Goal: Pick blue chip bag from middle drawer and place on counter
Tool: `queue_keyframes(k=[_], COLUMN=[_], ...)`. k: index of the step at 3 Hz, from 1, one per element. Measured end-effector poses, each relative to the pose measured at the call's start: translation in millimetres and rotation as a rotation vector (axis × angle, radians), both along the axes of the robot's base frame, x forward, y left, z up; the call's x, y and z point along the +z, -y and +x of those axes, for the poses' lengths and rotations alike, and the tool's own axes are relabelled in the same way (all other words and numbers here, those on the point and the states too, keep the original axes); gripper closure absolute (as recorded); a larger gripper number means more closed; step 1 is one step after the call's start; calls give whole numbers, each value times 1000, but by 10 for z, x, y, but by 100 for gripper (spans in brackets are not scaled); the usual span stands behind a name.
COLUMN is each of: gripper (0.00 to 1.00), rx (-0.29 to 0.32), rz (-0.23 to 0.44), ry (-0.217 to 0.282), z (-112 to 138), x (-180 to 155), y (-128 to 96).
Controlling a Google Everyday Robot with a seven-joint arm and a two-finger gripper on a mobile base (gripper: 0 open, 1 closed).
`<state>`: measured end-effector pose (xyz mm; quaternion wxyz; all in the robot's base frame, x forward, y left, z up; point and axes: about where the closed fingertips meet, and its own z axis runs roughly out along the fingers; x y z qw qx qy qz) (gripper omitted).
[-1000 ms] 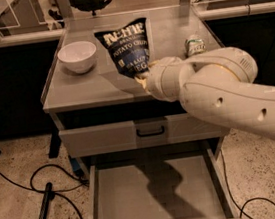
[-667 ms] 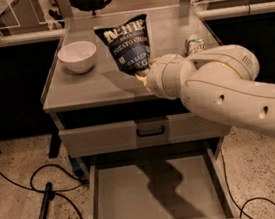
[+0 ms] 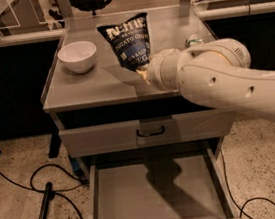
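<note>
Your pale gripper [image 3: 144, 73] clamps the crinkly dark-blue chip bag [image 3: 129, 42], white-lettered, at its bottom. You see plain grey counter [image 3: 89, 85] beneath.

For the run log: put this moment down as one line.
chip bag: upright over counter | gripper: at its lower end | drawer: open

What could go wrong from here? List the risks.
1. The bag stands tilted on end over the counter, with the hand at its lower end. Let go like this, it may topple, perhaps toward the bowl.
2. The can sits right behind the arm, so pulling back carelessly could knock it over.
</note>
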<state>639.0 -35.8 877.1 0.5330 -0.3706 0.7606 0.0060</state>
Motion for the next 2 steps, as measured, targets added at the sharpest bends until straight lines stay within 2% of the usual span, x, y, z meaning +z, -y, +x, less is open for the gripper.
queue_keyframes(k=[1, 2], gripper=[100, 100], rx=[4, 33], rz=[-9, -24], ry=[-13, -41], z=[208, 361], x=[60, 79], y=[-26, -62])
